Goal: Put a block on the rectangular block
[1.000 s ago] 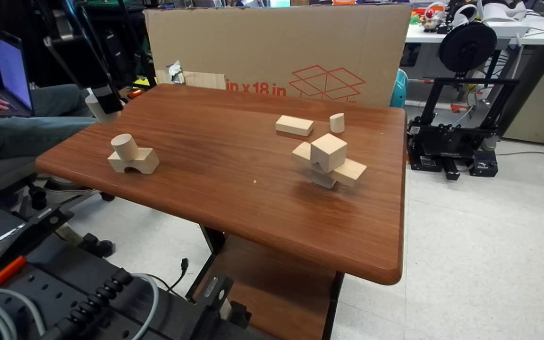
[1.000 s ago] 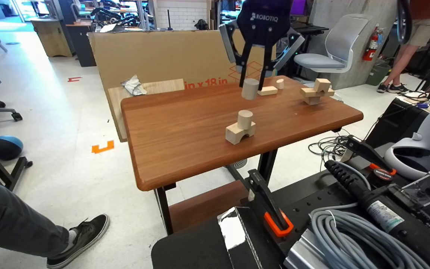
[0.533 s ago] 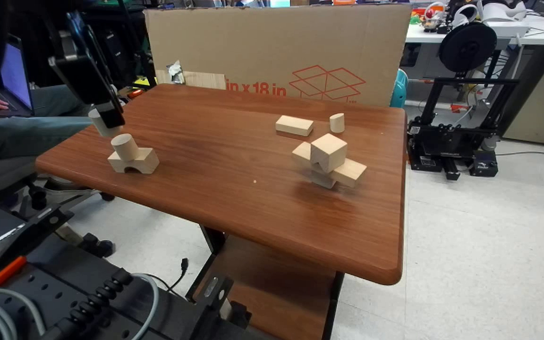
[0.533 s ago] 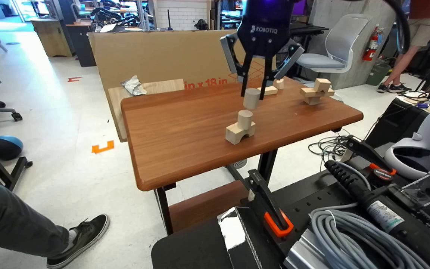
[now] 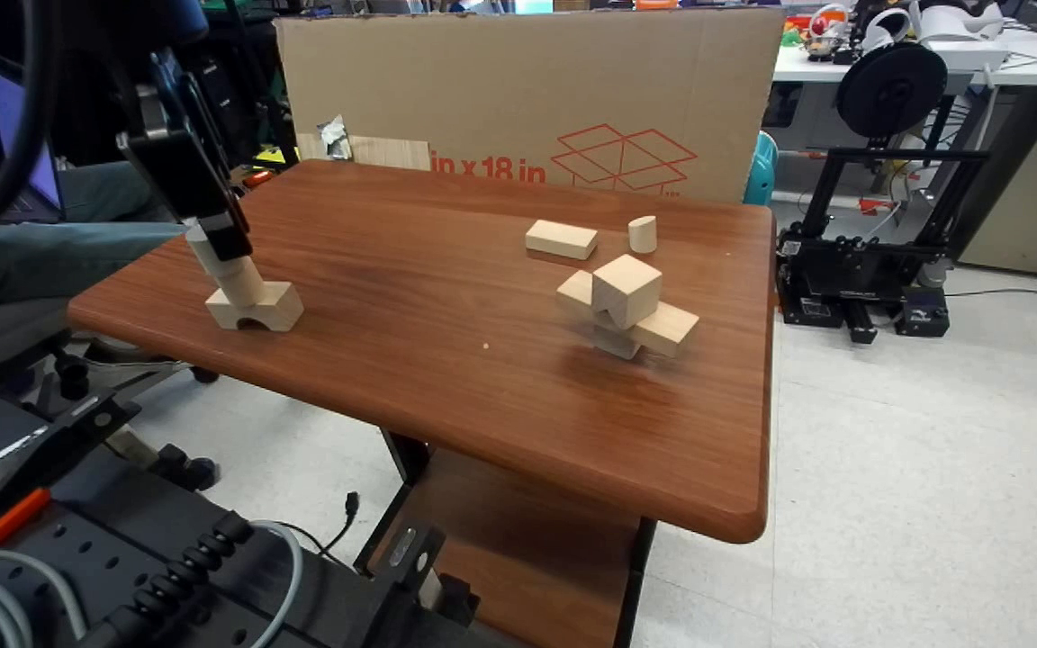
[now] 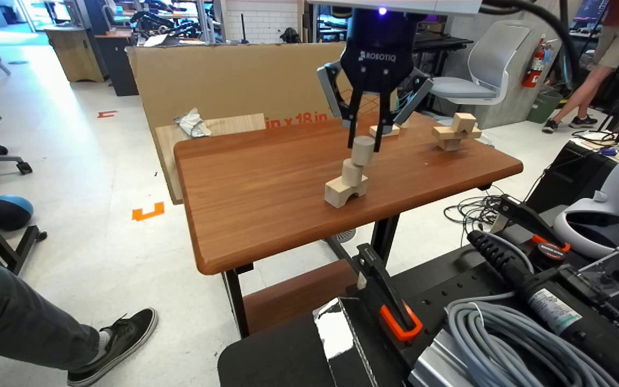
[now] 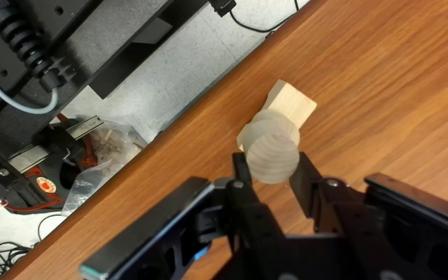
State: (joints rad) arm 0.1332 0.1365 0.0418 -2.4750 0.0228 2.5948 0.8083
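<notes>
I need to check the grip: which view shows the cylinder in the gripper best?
The wrist view: the held cylinder looks largest there, its round top facing the camera, clasped by the gripper. Both exterior views show its side, smaller, over the lower cylinder; in an exterior view a finger hides part of it.

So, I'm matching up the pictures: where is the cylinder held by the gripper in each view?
In an exterior view: the held cylinder, at left, above mid-height.
In an exterior view: the held cylinder, slightly right of centre, above mid-height.
In the wrist view: the held cylinder, slightly right of and below centre.
Shared landmark: the arched block beneath the lower cylinder, seen in all three views.
</notes>
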